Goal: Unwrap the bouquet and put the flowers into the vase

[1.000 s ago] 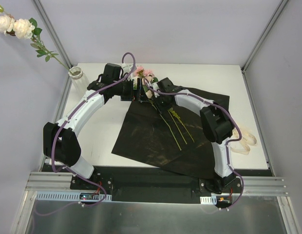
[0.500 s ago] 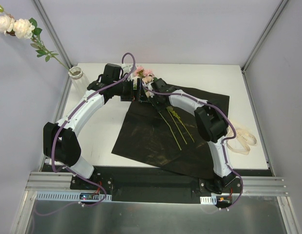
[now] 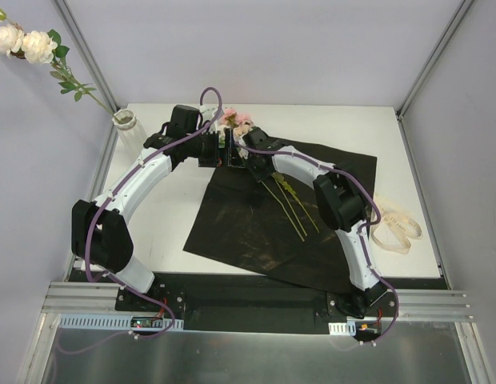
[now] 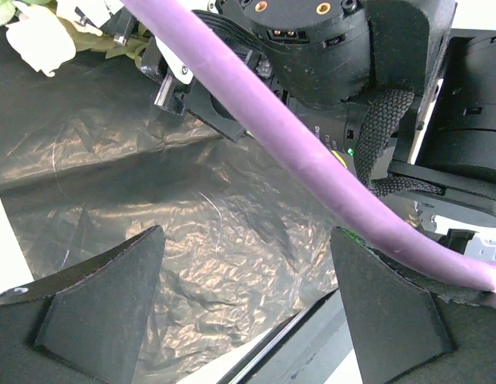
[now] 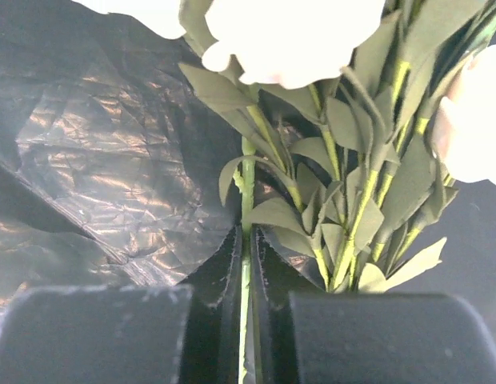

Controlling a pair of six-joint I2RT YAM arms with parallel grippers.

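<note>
**Top view.** The sheet [image 3: 256,232] is spread open and flat at the middle of the table [image 3: 176,216], so unwrapping is judged done. The ribbon [image 3: 396,230] is cast off at 4 o'clock, just beside the sheet's edge. The vase [image 3: 124,120] is set at the 10 o'clock corner. One flower with white blooms [image 3: 24,42] is already stood in it, leaning out toward 10. The remaining flowers [image 3: 238,124] are laid at the sheet's 12 o'clock edge, heads toward 12 and bare stems trailing toward 5. The left arm [image 3: 144,180] and right arm [image 3: 300,164] are brought together over the heads. The claws cannot be read from here.

**Left wrist.** The left claw [image 4: 248,304] is spread wide, with nothing caught between its fingers. Only crinkled sheet is seen below it. The right arm's wrist fills the 1 o'clock side, and a cream head is glimpsed at 11.

**Right wrist.** The right claw [image 5: 246,276] is pressed together, and a single stem [image 5: 247,208] is pinched between its pads. The other stems and leaves are bunched just beside it at 2 o'clock, outside the grip. Pale heads are cut off by the frame at 12.

**Progress.** The wrapping is removed and one flower is placed. A second pick is judged to be in hand, not yet lifted. Several flowers are left to be carried to the vase at 10.
</note>
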